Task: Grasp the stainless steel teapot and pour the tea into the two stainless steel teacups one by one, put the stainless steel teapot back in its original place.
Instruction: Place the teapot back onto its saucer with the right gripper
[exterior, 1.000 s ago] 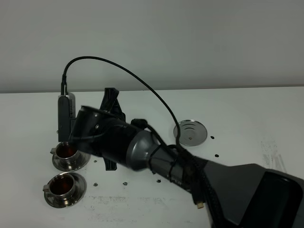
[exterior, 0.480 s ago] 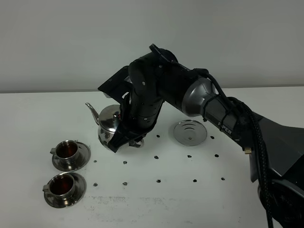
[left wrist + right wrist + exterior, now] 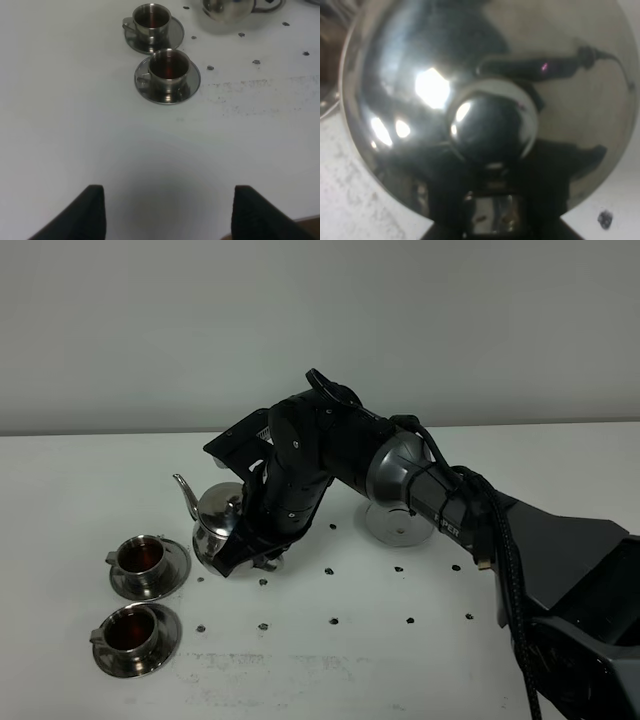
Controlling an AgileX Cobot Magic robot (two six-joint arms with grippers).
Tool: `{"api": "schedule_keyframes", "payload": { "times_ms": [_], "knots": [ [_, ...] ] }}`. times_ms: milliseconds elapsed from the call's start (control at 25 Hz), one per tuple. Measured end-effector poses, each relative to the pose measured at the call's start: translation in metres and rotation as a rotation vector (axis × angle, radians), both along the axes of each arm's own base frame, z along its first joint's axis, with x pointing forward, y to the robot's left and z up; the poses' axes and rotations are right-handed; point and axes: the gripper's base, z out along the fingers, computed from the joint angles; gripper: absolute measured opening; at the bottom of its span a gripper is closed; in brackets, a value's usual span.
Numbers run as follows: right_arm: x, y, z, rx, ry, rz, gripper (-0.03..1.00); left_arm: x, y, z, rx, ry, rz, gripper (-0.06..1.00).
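The stainless steel teapot stands upright, spout toward the left, just right of the far cup; whether its base touches the table I cannot tell. My right gripper is shut on its handle side. The right wrist view is filled by the teapot's lid and knob, with the right gripper below. Both stainless steel teacups, the far one and the near one, sit on saucers and hold dark tea. The round steel disc lies partly behind the arm. My left gripper is open and holds nothing, well short of the near teacup and far teacup.
The white table carries a grid of small dark dots. The right arm stretches from the lower right across the middle. A scuffed patch marks the table's front.
The right arm swung away from over the far cup and the teapot came upright. Since half a second ago the teapot has shifted slightly lower and leftward.
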Motion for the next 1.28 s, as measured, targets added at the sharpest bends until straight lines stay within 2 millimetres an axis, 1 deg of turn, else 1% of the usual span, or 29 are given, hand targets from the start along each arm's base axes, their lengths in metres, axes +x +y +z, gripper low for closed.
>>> {"api": "schedule_keyframes", "payload": {
  "times_ms": [200, 320, 600, 760, 1160, 1280],
  "knots": [
    [0.003, 0.003, -0.019, -0.014, 0.013, -0.002, 0.17, 0.0, 0.0, 0.0, 0.0, 0.0, 0.0, 0.54],
    [0.003, 0.003, -0.025, -0.017, 0.014, -0.003, 0.17, 0.0, 0.0, 0.0, 0.0, 0.0, 0.0, 0.54],
    [0.007, 0.003, -0.025, -0.015, -0.018, -0.002, 0.17, 0.0, 0.0, 0.0, 0.0, 0.0, 0.0, 0.54],
    [0.007, 0.003, -0.032, -0.023, -0.008, -0.003, 0.17, 0.0, 0.0, 0.0, 0.0, 0.0, 0.0, 0.54],
    [0.011, 0.0, -0.032, -0.031, -0.014, -0.003, 0.17, 0.0, 0.0, 0.0, 0.0, 0.0, 0.0, 0.54],
    [0.011, -0.004, -0.025, -0.055, -0.031, 0.004, 0.17, 0.0, 0.0, 0.0, 0.0, 0.0, 0.0, 0.54]
  ]
}}
